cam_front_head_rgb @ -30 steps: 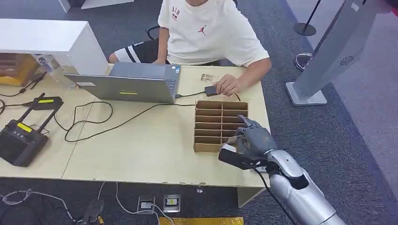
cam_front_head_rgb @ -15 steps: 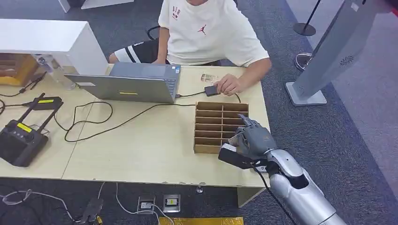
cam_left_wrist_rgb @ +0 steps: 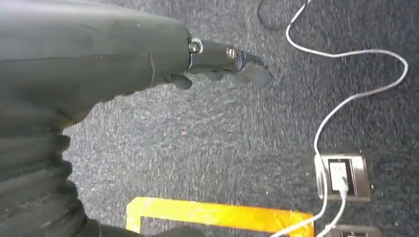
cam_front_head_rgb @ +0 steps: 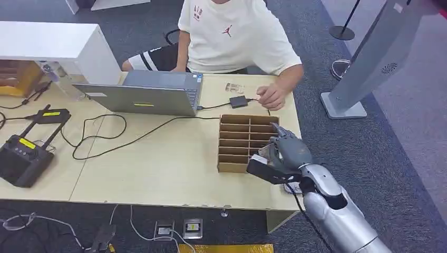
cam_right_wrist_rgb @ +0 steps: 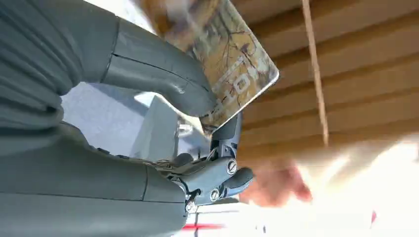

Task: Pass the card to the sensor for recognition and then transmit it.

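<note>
The robot's right hand hovers over the near right corner of the brown cardboard divider box with rows of slots, at about four o'clock on the pale wooden table. In the right wrist view the thick grey thumb presses a glossy card printed with a yellow-brown picture and pale lettering against the darker fingers, so this hand has the card pinched, with the card's free corner reaching out over the cardboard slots. The small black flat sensor box lies at about one o'clock on the table, just beyond the divider box, joined by a black cable to the grey open laptop. A person in a cream T-shirt sits at the far side, one hand resting on the table just beside the sensor. A black handheld controller with antennas lies at nine o'clock. The left hand hangs over dark grey carpet with its fingers open and nothing in them.
</note>
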You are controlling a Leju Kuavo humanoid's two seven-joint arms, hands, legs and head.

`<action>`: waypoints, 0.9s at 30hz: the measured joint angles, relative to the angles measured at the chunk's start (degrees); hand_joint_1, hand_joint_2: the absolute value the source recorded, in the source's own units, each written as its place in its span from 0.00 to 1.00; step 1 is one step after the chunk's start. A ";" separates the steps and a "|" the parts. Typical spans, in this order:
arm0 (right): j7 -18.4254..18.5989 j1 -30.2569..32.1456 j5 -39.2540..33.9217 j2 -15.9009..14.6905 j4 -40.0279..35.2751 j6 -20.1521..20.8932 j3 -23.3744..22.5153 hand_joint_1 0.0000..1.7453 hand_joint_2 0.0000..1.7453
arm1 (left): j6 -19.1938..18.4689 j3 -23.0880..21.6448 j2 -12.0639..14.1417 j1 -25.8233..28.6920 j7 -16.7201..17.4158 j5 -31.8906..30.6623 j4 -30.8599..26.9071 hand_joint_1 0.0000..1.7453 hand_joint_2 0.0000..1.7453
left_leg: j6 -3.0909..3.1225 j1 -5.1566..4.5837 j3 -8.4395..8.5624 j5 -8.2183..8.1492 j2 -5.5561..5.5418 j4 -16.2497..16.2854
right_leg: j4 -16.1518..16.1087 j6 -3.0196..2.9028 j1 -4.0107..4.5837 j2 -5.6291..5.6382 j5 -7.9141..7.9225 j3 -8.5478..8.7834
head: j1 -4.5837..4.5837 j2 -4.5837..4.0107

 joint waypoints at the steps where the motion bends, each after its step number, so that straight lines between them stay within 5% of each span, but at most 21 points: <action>1: -0.18 -0.77 0.09 0.00 -0.31 -1.13 -0.73 1.00 1.00 | 0.29 0.00 0.00 0.11 -0.40 0.18 0.00 0.00 1.00 | 0.00 0.00 0.00 0.00 0.00 0.00 | 0.00 0.00 0.00 0.01 0.00 -0.01 | 0.00 0.00; 6: -4.81 -9.07 0.31 -0.72 -0.92 -7.12 -6.94 1.00 1.00 | 2.36 -0.02 -0.33 0.87 -2.73 1.38 0.00 0.00 1.00 | 0.00 -0.05 0.01 0.02 0.13 0.01 | 0.00 0.01 -0.05 0.11 0.06 -0.05 | -0.02 0.00; 13: -12.74 -25.07 -0.83 -1.01 5.41 -13.60 -13.60 1.00 1.00 | 0.55 -0.81 -0.63 -0.35 -1.36 1.23 0.00 0.00 1.00 | 0.01 -0.07 -0.05 0.07 0.11 0.02 | 0.03 0.00 -0.07 0.08 0.09 -0.08 | -0.02 0.00; 18: -14.93 -33.59 -0.70 1.01 13.82 -13.69 -13.75 1.00 1.00 | 0.14 -1.73 -0.66 -2.19 -0.20 0.86 0.00 0.00 1.00 | 0.00 0.00 -0.05 0.07 0.10 0.01 | 0.04 0.00 0.00 0.08 0.09 -0.06 | -0.02 0.00; 27: -16.09 -37.98 2.27 7.25 30.81 -13.53 -10.65 1.00 1.00 | -0.13 -2.75 -1.18 -3.73 0.83 0.77 0.00 0.00 1.00 | 0.00 0.02 -0.04 0.08 0.07 0.01 | 0.04 -0.01 0.02 0.04 0.08 -0.05 | -0.02 0.00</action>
